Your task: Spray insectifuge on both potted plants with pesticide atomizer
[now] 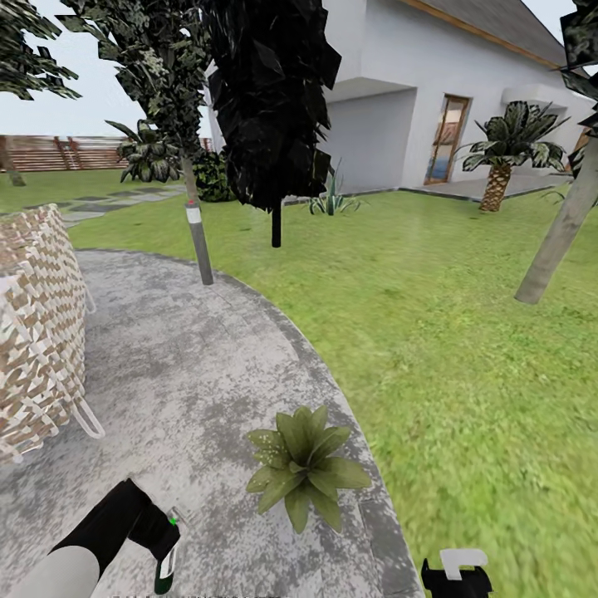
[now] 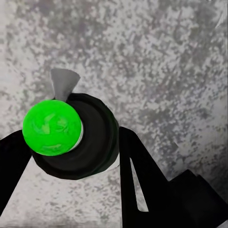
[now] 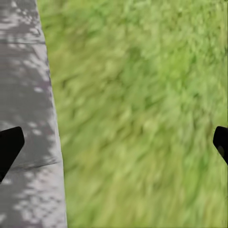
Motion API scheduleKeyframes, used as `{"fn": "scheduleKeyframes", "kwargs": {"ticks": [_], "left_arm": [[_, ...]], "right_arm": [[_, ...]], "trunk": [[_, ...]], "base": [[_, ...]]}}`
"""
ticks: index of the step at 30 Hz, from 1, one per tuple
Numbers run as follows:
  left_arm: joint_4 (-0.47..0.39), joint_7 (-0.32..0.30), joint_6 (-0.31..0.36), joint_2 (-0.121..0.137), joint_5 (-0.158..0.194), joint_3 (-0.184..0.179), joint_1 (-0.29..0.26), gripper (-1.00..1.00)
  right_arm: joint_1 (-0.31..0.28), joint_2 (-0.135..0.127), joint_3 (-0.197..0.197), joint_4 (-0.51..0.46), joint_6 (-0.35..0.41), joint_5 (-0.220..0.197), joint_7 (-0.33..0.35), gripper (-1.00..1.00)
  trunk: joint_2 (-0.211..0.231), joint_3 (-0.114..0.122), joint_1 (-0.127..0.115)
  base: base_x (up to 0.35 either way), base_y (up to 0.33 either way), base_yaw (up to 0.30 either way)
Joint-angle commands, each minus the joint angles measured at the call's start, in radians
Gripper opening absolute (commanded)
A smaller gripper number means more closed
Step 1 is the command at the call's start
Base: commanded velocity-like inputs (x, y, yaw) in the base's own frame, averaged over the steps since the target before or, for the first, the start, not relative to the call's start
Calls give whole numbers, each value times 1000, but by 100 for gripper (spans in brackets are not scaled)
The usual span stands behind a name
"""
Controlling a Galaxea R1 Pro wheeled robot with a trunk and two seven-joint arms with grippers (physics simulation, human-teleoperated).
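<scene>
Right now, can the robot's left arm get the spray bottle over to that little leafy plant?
Probably yes. The left gripper holds the pesticide atomizer beside the potted plant, with bare paving between.

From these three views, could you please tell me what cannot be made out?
- Pesticide atomizer: partly hidden by the left gripper in the head view; in the left wrist view the left hand hides its sides.
- Right hand: cut by the head view's bottom edge.
- Potted plant: its base is hidden under its leaves.
</scene>
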Motion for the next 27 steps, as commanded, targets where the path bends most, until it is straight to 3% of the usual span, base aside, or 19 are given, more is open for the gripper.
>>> {"fn": "scheduleKeyframes", "kwargs": {"ticks": [1, 15, 27], "left_arm": [[-1, -6, 7, -2, -5, 5, -1, -100], [-1, -4, 7, -2, -5, 6, -1, -100], [-1, -3, 7, -2, -5, 5, -1, -100]], "right_arm": [[-1, 1, -8, 2, -4, 10, -4, 100], [-1, 2, -8, 2, -4, 9, -5, 100], [-1, 2, -8, 2, -4, 9, -5, 100]], "trunk": [[0, -2, 0], [0, -2, 0], [0, -2, 0]], "base": [[0, -133, 119], [8, -261, 21], [19, -273, 264]]}}
